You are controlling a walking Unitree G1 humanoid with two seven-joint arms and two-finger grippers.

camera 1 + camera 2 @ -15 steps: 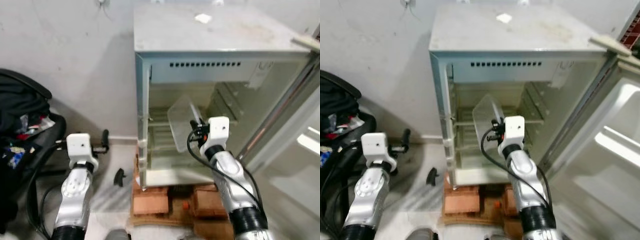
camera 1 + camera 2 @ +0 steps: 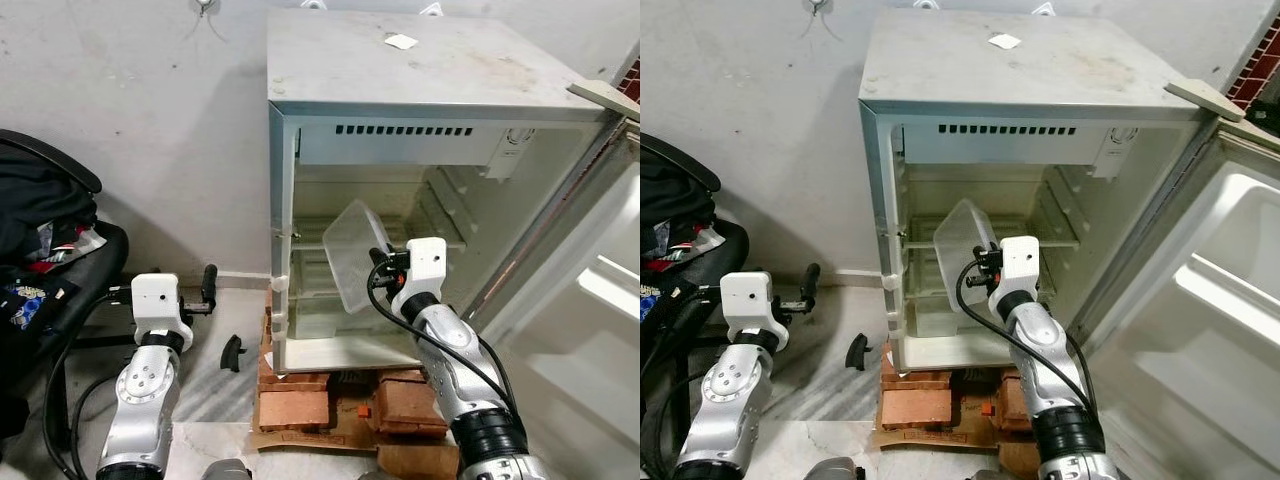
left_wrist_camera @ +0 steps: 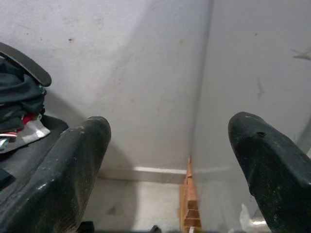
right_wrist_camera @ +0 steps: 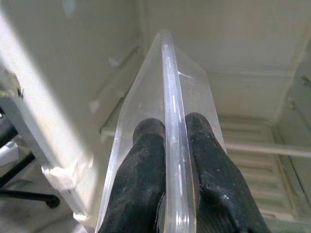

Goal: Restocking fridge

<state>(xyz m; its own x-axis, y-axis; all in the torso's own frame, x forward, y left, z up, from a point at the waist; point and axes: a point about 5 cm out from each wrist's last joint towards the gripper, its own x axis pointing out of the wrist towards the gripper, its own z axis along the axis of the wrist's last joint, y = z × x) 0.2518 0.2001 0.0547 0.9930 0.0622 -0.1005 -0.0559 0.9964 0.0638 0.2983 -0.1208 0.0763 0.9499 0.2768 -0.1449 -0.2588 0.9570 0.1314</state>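
A small white fridge (image 2: 420, 80) stands open on bricks, its wire shelves bare. My right gripper (image 2: 381, 262) is at the fridge opening, at middle-shelf height, shut on the rim of a clear plastic container (image 2: 352, 250). The container tilts steeply on edge, its body toward the fridge's left wall. In the right wrist view both black fingers (image 4: 146, 160) pinch the clear rim (image 4: 170, 73) between them. My left gripper (image 3: 170, 145) is open and holds nothing, low at the left (image 2: 205, 290), facing the wall beside the fridge.
The fridge door (image 2: 590, 300) hangs open to the right. Red bricks (image 2: 300, 400) and cardboard lie under the fridge. A black chair piled with clothes (image 2: 50, 230) stands at the left. A small black object (image 2: 232, 350) lies on the floor.
The camera has barely shifted, so the whole scene sits nearly the same. The clear container in my right gripper tilts about the same as before but sits slightly further left in the opening. The left arm is about the same.
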